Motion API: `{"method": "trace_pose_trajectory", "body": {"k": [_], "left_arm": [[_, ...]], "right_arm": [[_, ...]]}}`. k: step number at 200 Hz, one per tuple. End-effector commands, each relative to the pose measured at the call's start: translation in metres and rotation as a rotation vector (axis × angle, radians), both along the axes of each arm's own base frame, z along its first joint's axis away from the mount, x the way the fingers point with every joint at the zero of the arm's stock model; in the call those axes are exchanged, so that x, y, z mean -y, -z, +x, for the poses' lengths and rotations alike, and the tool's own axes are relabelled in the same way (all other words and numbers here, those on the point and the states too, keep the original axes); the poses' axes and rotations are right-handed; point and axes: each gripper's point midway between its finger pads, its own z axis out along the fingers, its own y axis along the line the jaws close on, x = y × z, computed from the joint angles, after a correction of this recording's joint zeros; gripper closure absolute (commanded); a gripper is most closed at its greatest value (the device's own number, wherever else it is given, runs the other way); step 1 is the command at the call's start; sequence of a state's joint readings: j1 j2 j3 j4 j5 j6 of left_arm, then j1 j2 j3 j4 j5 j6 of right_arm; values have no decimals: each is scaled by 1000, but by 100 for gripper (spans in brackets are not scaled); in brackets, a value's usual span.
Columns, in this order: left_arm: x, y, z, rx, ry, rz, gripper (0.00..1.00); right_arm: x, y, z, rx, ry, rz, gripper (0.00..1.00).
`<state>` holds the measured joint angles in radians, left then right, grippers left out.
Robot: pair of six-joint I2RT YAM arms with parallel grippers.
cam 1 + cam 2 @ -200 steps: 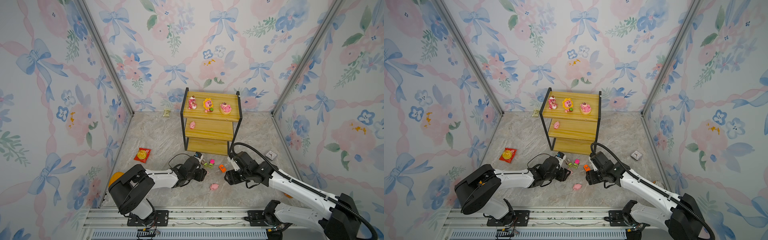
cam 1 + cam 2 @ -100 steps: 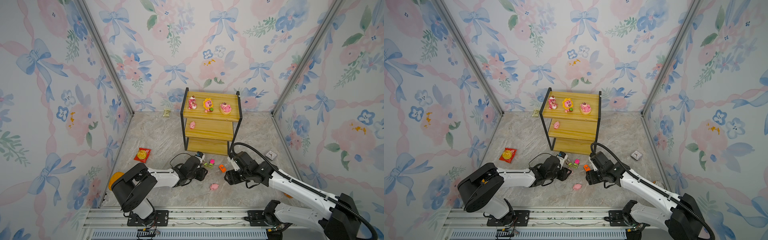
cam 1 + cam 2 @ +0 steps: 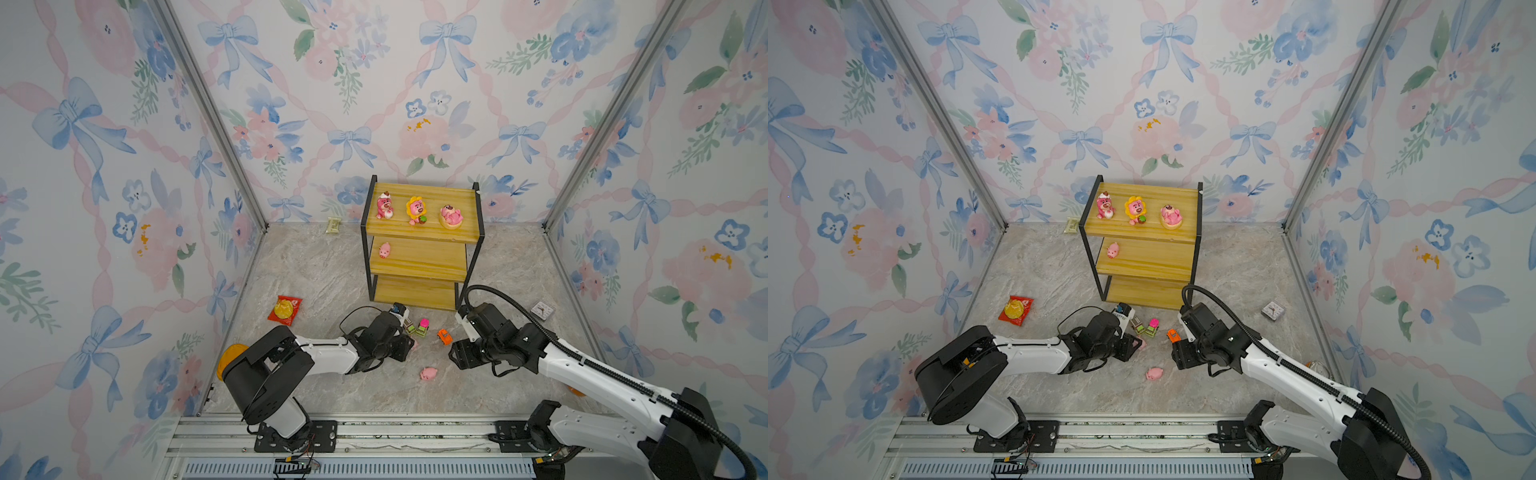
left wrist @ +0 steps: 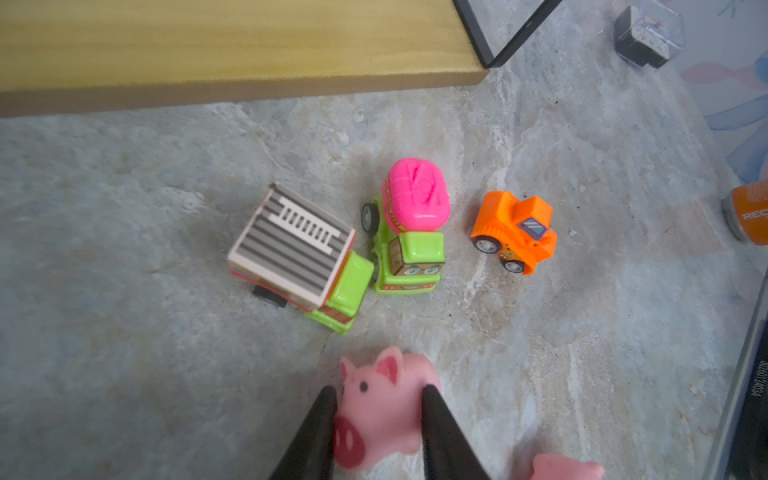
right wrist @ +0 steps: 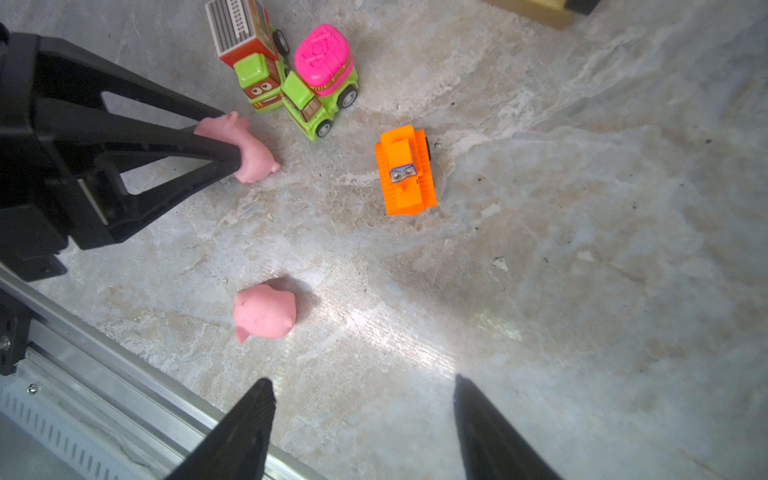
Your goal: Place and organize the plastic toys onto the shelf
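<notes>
Clock bearings follow the top views, with twelve toward the back wall.

The left gripper (image 4: 379,390) is clamped on a pig (image 4: 382,415). Its two black fingers (image 4: 316,432) press the pig's flanks, and the snout faces the left wrist camera. The grip sits low over the floor at six o'clock from the shelf (image 3: 419,262). I cannot tell whether this pig touches the floor.

All three cars stand on the floor between the held pig and the shelf's bottom board. The grey-green car (image 4: 299,253) and the pink-green car (image 4: 411,228) touch each other at twelve o'clock from the pig. The orange car (image 4: 515,230) stands apart at three o'clock from that pair.

A loose pig (image 5: 264,311) lies on the floor at five o'clock from the held one, touching nothing. The right gripper (image 5: 363,382) hovers at two o'clock from the loose pig with its jaws wide apart, holding nothing.

On the shelf, three bears (image 3: 384,206) (image 3: 415,210) (image 3: 451,216) stand in a row on the top board. A shelf pig (image 3: 384,250) sits at the nine o'clock end of the middle board.

A red packet (image 3: 284,309) lies at eight o'clock from the shelf, and a clear box (image 3: 542,309) at four o'clock.
</notes>
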<state>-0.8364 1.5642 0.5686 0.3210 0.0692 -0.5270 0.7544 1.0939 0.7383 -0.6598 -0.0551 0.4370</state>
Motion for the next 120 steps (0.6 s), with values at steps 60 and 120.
{"method": "trace_pose_trajectory", "body": {"k": [60,120], "left_arm": [[-5,-16,-1,56,15,-4,70],[-4,-41,-4,192,49,10,69]], "right_arm": [[8,-7,2,33,25,-4,30],[16,-9,1,38,31,-18,30]]}}
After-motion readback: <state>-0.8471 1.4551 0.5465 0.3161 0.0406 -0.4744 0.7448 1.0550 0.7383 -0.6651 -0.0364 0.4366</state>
